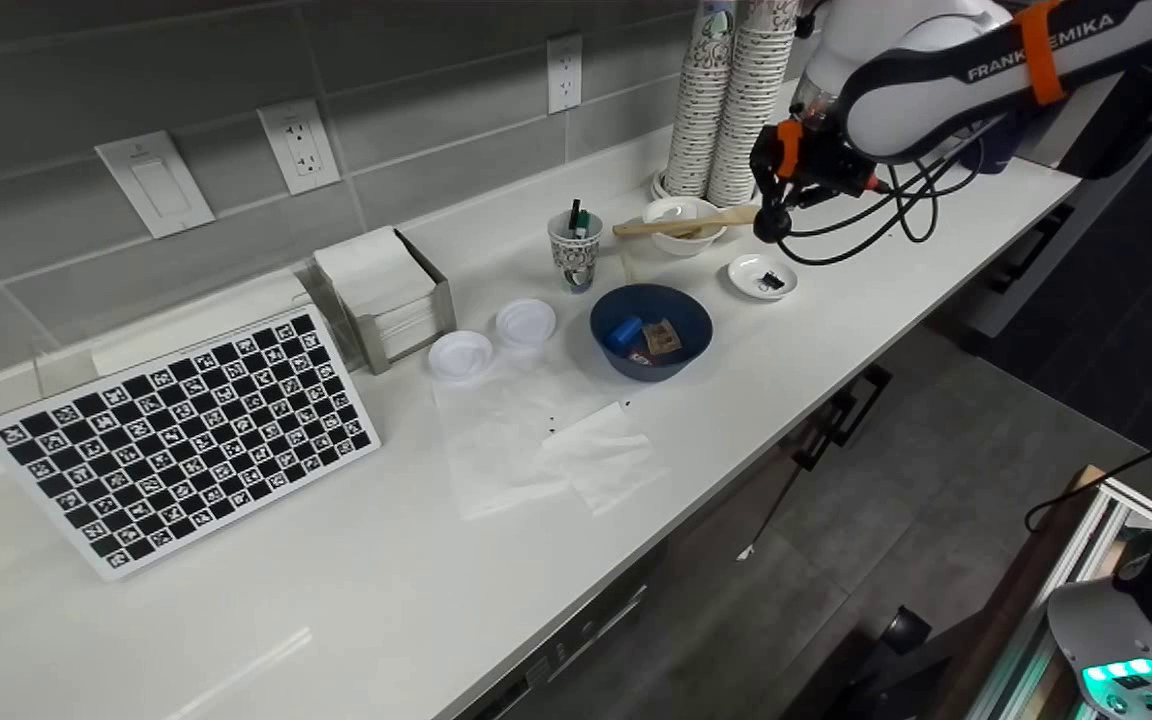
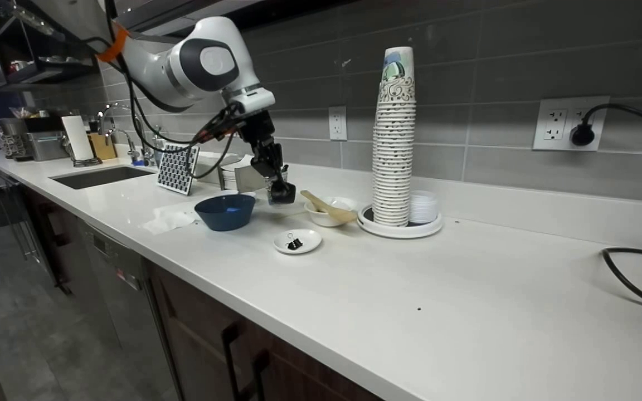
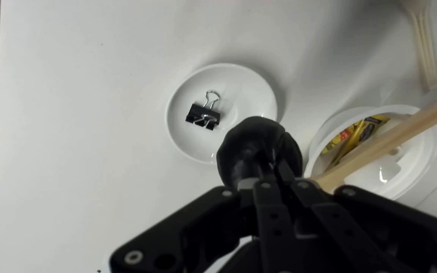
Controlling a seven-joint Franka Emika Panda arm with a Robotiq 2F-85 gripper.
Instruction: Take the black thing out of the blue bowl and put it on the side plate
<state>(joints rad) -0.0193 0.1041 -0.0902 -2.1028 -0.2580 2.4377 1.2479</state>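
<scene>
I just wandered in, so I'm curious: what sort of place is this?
Probably a kitchen, perhaps a shared one: the counter holds a sink, a paper towel roll and tall stacks of paper cups.

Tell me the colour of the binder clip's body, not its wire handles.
The clip's body is black; it shows best in the wrist view.

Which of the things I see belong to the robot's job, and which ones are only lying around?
For the job:
blue bowl
white side plate
black thing, held in the gripper
gripper

Only lying around:
paper cups
napkins
checkered board
white bowl
</scene>
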